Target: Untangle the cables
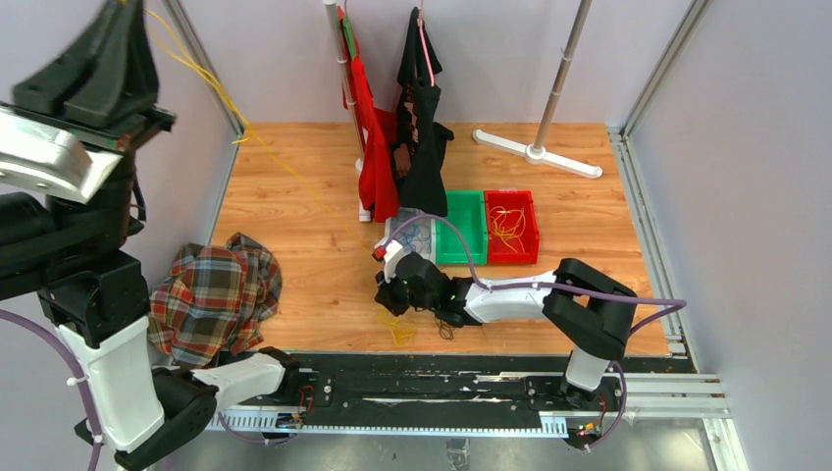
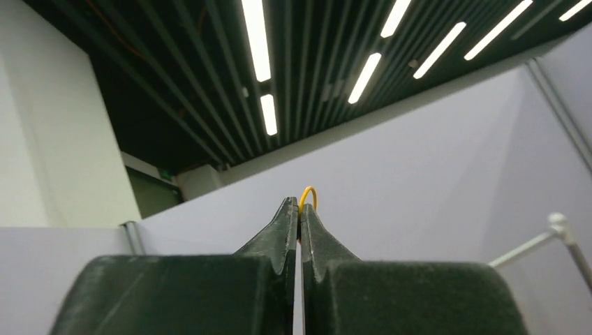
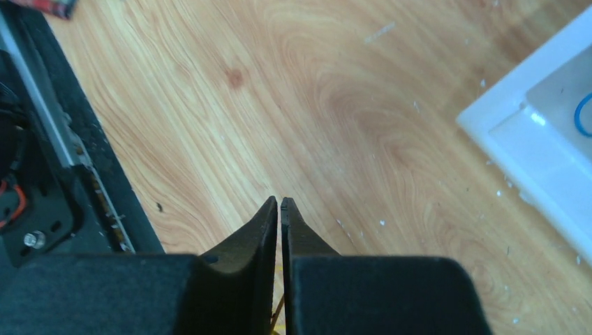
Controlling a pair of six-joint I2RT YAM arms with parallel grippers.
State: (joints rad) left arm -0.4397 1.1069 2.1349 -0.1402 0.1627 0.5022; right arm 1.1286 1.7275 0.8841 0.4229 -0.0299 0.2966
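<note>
My left gripper (image 1: pixel 126 12) is raised high at the far left, and in the left wrist view (image 2: pixel 300 206) it is shut on a loop of the yellow cable (image 2: pixel 307 197). That cable (image 1: pixel 245 135) runs taut from it down towards the table middle. My right gripper (image 1: pixel 385 294) is low over the wood near the front edge, and in the right wrist view (image 3: pixel 280 202) it is shut, with a thin yellow strand (image 3: pixel 278 313) in the slit between its fingers. A yellow bundle (image 1: pixel 398 330) and a dark cable (image 1: pixel 446 329) lie just in front of it.
A clear bin (image 1: pixel 404 228) holds a blue cable (image 3: pixel 581 115). Beside it stand a green bin (image 1: pixel 461 226) and a red bin (image 1: pixel 527 201) with yellow cables. A plaid cloth (image 1: pixel 216 294) lies front left. Red and black garments (image 1: pixel 412 137) hang on a rack at the back, next to a white stand base (image 1: pixel 535 152).
</note>
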